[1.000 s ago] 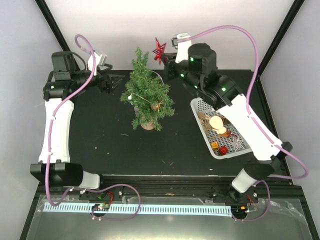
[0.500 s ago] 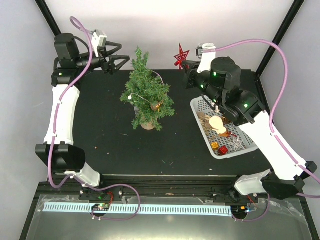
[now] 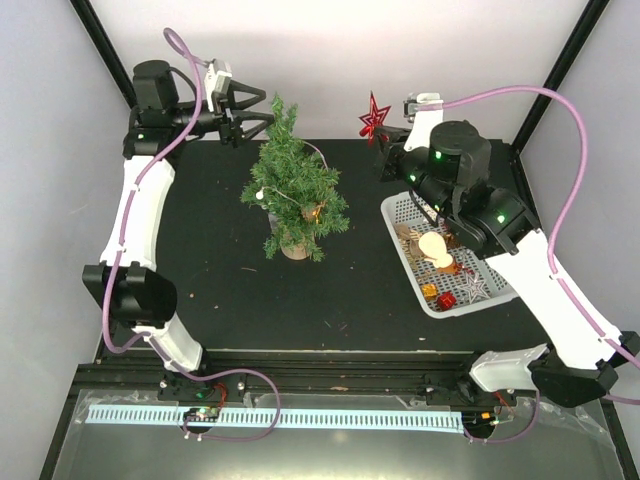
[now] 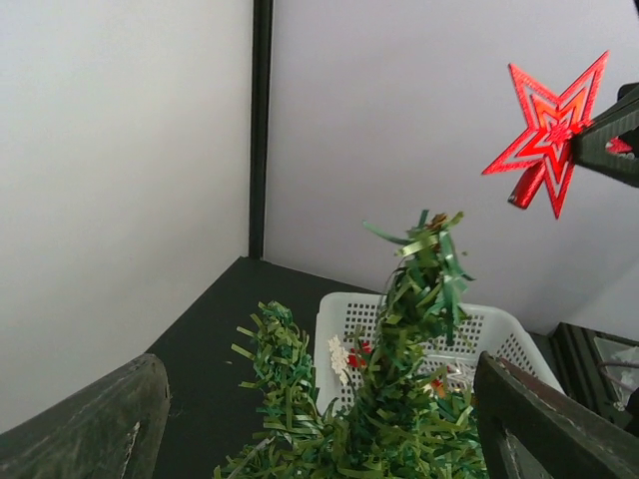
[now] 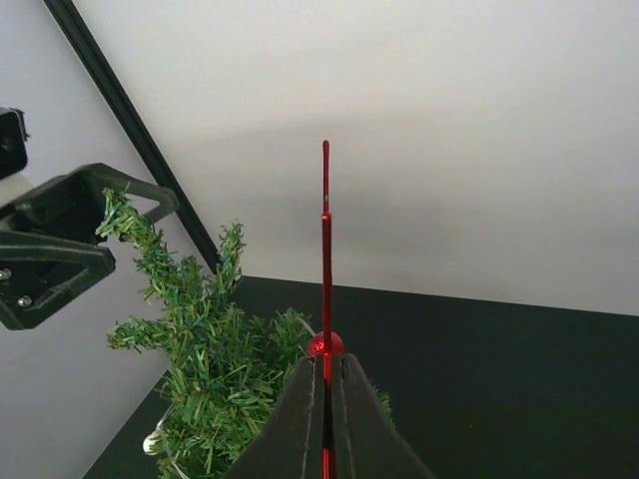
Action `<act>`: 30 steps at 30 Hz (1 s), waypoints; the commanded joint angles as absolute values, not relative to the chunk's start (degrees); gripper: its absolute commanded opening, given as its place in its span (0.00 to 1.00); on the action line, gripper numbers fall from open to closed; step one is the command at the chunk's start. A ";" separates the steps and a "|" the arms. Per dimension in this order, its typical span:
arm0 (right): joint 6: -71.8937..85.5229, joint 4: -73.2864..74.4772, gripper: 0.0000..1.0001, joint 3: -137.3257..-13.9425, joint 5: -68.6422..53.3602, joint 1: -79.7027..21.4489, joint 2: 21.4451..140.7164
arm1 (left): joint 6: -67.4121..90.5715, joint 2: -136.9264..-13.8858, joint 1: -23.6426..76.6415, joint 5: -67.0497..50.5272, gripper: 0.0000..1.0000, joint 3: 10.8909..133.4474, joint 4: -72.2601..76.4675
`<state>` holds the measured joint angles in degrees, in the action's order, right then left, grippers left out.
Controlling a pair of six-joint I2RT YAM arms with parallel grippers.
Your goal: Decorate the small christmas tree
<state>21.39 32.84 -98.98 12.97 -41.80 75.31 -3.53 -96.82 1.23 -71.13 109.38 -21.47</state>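
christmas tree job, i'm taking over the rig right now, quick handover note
Small christmas tree: upright between the arms, light string on it.
Left gripper: open, empty, raised beside the treetop.
Right gripper: shut on the red star, held up right of the tree, not touching it.
White basket: right side, more ornaments inside.
Done: lights. Left: star onto the tip, then basket ornaments.

A black bench [image 3: 200,250] carries two things. A small green tree [image 3: 293,190] stands upright near its middle. Well apart to the tree's right, a white basket [image 3: 403,262] lies flat near the bench's right edge. A few tiny specks [image 3: 192,296] dot the surface.
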 commanded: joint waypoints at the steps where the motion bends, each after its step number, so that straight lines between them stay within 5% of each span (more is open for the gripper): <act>1: 22.23 32.83 0.01 -98.40 14.36 -41.15 73.79 | -5.36 -98.27 2.40 -73.09 0.83 112.96 -22.40; 10: 23.08 32.87 0.01 -94.65 15.24 -40.80 71.82 | -5.98 -99.74 4.90 -75.48 0.60 113.69 -22.91; 13: 23.42 32.66 0.01 -93.70 15.50 -40.70 71.12 | -6.39 -100.08 5.37 -75.72 0.39 113.64 -23.50; 16: 23.68 32.34 0.01 -92.68 15.47 -40.54 70.59 | -7.01 -99.94 5.68 -75.45 0.04 113.47 -24.41; 30: 23.96 31.69 0.01 -89.76 14.95 -40.40 68.20 | 6.35 -94.22 10.72 -73.14 0.02 111.07 -13.66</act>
<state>23.31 32.58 -90.43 14.28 -40.73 69.52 -0.21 -98.78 8.49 -72.99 110.83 -20.56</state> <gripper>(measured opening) 0.013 0.039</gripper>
